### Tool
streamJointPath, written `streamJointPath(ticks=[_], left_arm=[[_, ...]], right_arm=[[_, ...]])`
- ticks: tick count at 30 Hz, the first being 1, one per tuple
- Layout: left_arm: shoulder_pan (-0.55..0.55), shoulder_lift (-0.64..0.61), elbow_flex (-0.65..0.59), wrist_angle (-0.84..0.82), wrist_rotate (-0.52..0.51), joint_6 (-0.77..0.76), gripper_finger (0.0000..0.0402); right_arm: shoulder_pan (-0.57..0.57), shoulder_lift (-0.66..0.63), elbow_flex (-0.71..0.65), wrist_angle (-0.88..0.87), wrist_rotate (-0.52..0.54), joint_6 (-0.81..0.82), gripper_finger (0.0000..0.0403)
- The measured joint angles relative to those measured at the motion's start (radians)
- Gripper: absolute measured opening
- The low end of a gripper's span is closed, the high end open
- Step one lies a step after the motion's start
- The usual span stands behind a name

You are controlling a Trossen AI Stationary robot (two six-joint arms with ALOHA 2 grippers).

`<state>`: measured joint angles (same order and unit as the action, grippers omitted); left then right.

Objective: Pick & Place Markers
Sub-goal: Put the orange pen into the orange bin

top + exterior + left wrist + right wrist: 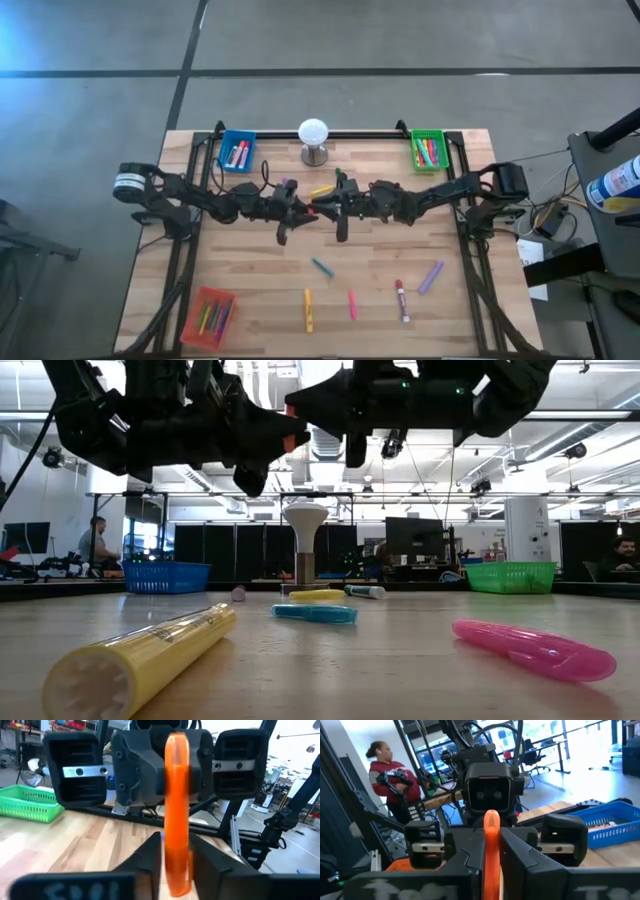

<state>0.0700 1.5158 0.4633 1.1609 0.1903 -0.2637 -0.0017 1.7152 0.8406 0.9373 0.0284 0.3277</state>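
Both grippers meet above the middle of the table around one orange marker [318, 208], seen orange in the left wrist view [176, 795] and right wrist view [491, 827]. My left gripper [292, 214] comes from the table's left and my right gripper [340, 210] from its right; each is shut on this marker. Other markers lie flat on the wood: yellow [322, 190], teal [321, 267], yellow [308, 310], pink [352, 304], red-and-white [402, 300], purple [431, 277]. My left gripper pinches the orange marker's lower part [176, 865] between its two fingers, coming level from the table's left, fingers across the marker. The marker is lifted clear of the table. My right gripper has the marker's shaft [491, 855] pinched between its two fingers [466, 862], coming level from the table's right; the marker's rounded end [491, 816] sticks out past them.
A blue tray [237, 152] and a green tray [428, 150] sit at the far edge, with a white ball on a stand [314, 135] between them. A red tray [208, 315] sits near left. A person [387, 775] stands beyond the table.
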Motion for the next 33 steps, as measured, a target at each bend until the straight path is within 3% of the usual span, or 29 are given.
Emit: streamJointPath(ticks=[3, 9, 16, 26, 33], left_arm=[[-0.001, 0.000, 0.000, 0.002, -0.036, -0.010, 0.0040], [0.007, -0.026, -0.003, -0.027, -0.053, -0.081, 0.0040], [0.003, -0.180, 0.032, -0.433, -0.156, -0.107, 0.0040], [-0.074, -0.249, 0.189, -1.054, -0.236, -0.187, 0.0040], [-0.209, -0.247, 0.303, -1.433, -0.245, -0.395, 0.0040]], right_arm=[[0.004, -0.005, 0.002, -0.013, 0.002, -0.022, 0.0049], [0.003, -0.056, 0.001, -0.080, 0.003, -0.020, 0.0110], [0.010, -0.235, -0.020, -0.291, 0.082, -0.118, 0.0150], [0.013, -0.382, -0.207, -0.312, 0.077, -0.216, 0.0097], [0.013, -0.390, -0.343, -0.209, 0.077, -0.210, 0.0055]])
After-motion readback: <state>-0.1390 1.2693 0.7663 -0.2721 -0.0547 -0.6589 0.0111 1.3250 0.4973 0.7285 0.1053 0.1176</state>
